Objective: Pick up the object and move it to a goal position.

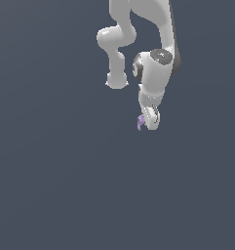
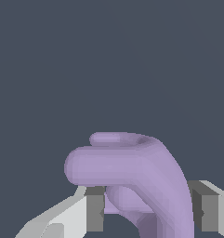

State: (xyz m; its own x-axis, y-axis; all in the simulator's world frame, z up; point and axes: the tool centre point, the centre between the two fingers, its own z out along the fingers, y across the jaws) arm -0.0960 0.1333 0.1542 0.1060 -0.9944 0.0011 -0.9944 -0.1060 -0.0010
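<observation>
The object (image 1: pixel 140 121) is a small pale purple piece with rounded prong-like ends. In the exterior view it sits at the tip of my white gripper (image 1: pixel 147 123), sticking out toward the exterior view's left. In the wrist view the object (image 2: pixel 132 172) fills the space between my two grey finger pads (image 2: pixel 95 211), which press on its lower part from both sides. My gripper (image 2: pixel 148 214) is shut on the object. The lower part of the object is visible between the fingers.
The white arm (image 1: pixel 155 63) hangs down from the top of the exterior view with a bent elbow (image 1: pixel 114 44). All around is a plain dark grey-blue surface (image 1: pixel 50 185).
</observation>
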